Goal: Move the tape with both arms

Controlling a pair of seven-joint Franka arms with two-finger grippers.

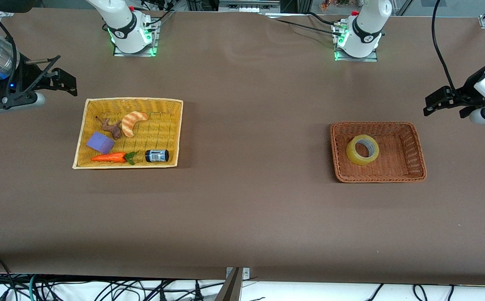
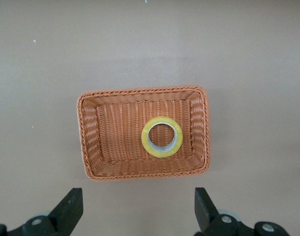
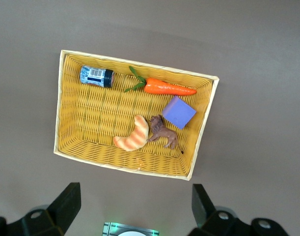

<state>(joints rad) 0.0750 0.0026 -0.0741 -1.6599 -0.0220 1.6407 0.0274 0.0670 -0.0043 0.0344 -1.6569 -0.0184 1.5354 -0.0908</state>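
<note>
Tape (image 1: pixel 363 149) lies flat, hole up, in the brown basket (image 1: pixel 418 167) toward the left arm's end of the table. In the left wrist view the roll (image 2: pixel 162 136) sits off-centre on the basket floor, close to one short wall.

Yellow basket (image 1: pixel 171 125), toward the right arm's end, holds croissant (image 1: pixel 134 123), carrot (image 1: pixel 109 157), purple block (image 1: pixel 100 142), small bottle (image 1: pixel 157 156) and a brown figure (image 1: pixel 111 128), probably a toy animal. No tape in it.

Left gripper (image 1: pixel 443 100) hangs at about 1 o'clock from the brown basket, up off the table, fingers (image 2: pixel 71 206) spread wide, holding nothing. Right gripper (image 1: pixel 56 79) hangs at about 10 o'clock from the yellow basket, fingers (image 3: pixel 66 201) likewise spread wide, touching nothing.

Step in hand: not settled. Both arms clear, only the left moving, tape at rest. This fits tape waiting in the brown basket for pickup and handover, or tape just delivered there. If pickup, the left gripper would need to come down over the roll and pinch across its rim.
</note>
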